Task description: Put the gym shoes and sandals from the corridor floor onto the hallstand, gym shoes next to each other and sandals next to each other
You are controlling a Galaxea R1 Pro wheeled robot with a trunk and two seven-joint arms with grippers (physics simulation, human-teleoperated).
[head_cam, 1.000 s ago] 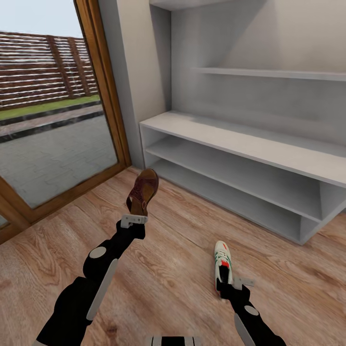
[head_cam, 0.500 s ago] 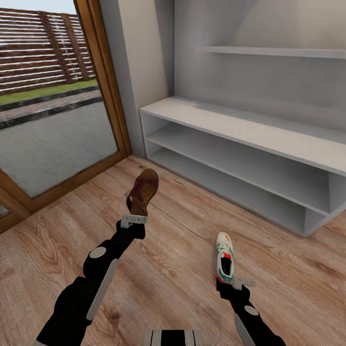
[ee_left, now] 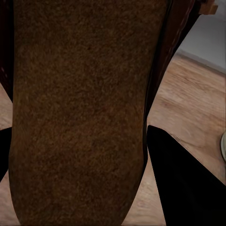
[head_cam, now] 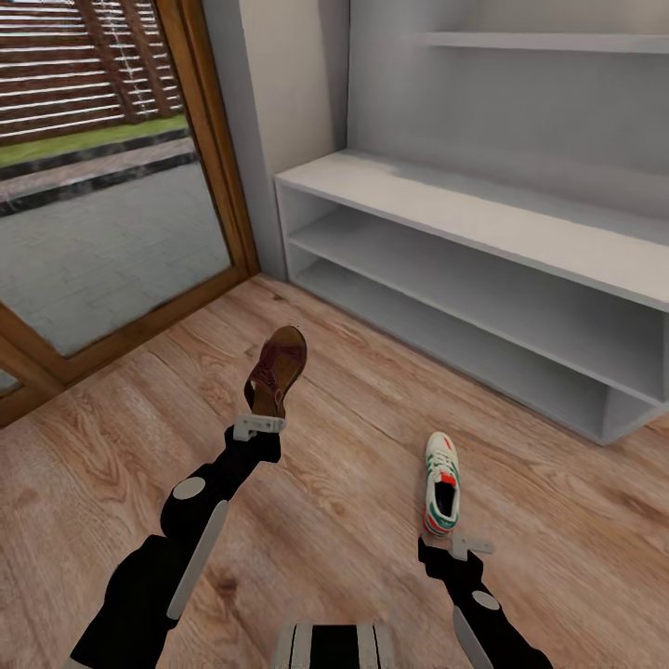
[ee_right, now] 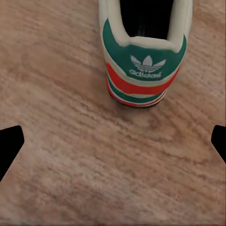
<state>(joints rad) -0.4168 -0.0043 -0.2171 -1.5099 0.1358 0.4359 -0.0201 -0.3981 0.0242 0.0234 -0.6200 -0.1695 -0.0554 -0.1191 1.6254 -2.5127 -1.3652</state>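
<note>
While sandal (head_cam: 277, 370) hangs gripped — hallstand (head_cam: 483, 223) ahead

Grainy wood-plank floor (head_cam: 353, 483); matt grey rack (head_cam: 483, 223); sandal (head_cam: 277, 369) — leather-look, rough sole

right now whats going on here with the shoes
The left gripper holds a brown sandal above the wood floor. The right gripper is at the heel of a white gym shoe; in the right wrist view its fingers look spread, so no grip shows. The grey rack stands ahead, no shoes showing on it.
</note>
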